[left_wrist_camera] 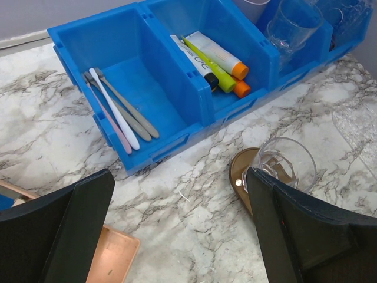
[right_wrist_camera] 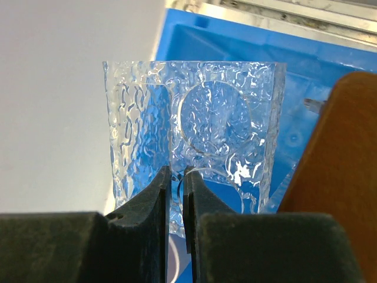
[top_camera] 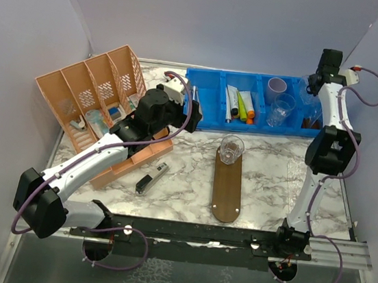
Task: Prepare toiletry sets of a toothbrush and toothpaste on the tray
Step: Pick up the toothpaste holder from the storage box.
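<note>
Right gripper (right_wrist_camera: 177, 177) up close, fingers pinching the edge of a clear, textured panel (right_wrist_camera: 194, 118) over the blue bin (right_wrist_camera: 235, 35). Left gripper (left_wrist_camera: 177, 177) hovers, fingers spread wide. Tray (top_camera: 228, 191) lies lengthwise, near to far, with an upright tumbler (top_camera: 231, 149) on its far end.

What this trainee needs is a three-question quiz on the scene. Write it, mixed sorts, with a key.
1. True or false: the tumbler standing on the tray already holds a toothbrush.
2. The toothbrushes lie in: A, the orange basket; B, the left-end compartment of the blue bin; C, the tray.
3. Fill in: the right gripper is shut on the edge of a clear, textured ____.

Key: 1 false, it is empty. 2 B. 3 panel, the textured panel seen in the right wrist view.
</note>
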Robot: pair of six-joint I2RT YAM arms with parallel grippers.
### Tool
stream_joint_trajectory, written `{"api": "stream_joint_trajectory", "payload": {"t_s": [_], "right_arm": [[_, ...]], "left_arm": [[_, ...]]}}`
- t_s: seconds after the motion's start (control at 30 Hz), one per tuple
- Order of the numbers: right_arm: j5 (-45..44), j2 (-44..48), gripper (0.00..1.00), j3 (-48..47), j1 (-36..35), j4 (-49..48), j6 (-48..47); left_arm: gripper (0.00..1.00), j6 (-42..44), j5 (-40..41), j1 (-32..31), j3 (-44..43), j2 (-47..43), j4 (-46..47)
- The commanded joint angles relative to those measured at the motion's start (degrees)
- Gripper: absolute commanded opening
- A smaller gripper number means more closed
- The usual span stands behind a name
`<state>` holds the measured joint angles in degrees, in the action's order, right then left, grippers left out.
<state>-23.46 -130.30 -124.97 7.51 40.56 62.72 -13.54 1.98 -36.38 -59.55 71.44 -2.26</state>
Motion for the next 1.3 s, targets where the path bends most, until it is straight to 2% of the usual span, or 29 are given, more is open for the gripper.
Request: {"api": "stream_joint_trajectory", "payload": {"t_s": [0.0,0.23,0.53,0.63,0.73,0.83,0.97,1.03,1.1,1.17,1.27], "right_arm": [[3.0,5.7,0.01,1.7,0.5,-6.5,-2.4],[11.5,7.8,0.01,2.4,1.9,-14.5,-9.1],[24.8,19.2,0.01,15.4,3.4,-36.3,-24.0],[33.6,22.9,0.01,19.3,3.8,-41.9,-28.5],[46.6,25.9,0.01,22.2,3.8,-46.5,-31.6],[58.1,29.2,0.01,25.7,3.8,-47.3,-30.3],[73.4,37.9,0.01,37.8,3.8,-51.5,-26.2],[77.6,44.1,0.01,44.7,3.7,-50.6,-24.8],[80.9,50.3,0.01,49.6,3.7,-44.4,-27.0],[81.6,57.8,0.01,53.4,3.7,-35.4,-31.8],[78.5,66.4,0.01,54.9,3.7,-16.4,-42.5]], "left_arm": [[0.99,-0.8,-1.3,0.3,-1.8,0.2,-0.2],[0.99,-0.8,-1.2,0.3,-1.7,-0.1,-0.2],[0.99,-0.7,-1.1,0.3,-1.9,-0.1,-0.5],[0.99,-0.7,-0.8,0.3,-2.0,-0.5,-0.5],[0.99,-0.7,-0.4,0.3,-1.9,-0.7,-0.5],[0.99,-0.4,0.2,0.3,-1.9,-0.7,-0.6],[0.99,-0.1,1.0,0.3,-1.8,-1.1,-0.7],[0.99,0.0,1.2,0.3,-1.7,-1.1,-0.6],[0.99,0.1,1.4,0.3,-1.7,-1.0,-0.6],[0.99,0.2,1.2,0.3,-1.9,-0.6,-0.7],[0.99,0.1,1.2,0.3,-1.9,0.0,-0.7]]}}
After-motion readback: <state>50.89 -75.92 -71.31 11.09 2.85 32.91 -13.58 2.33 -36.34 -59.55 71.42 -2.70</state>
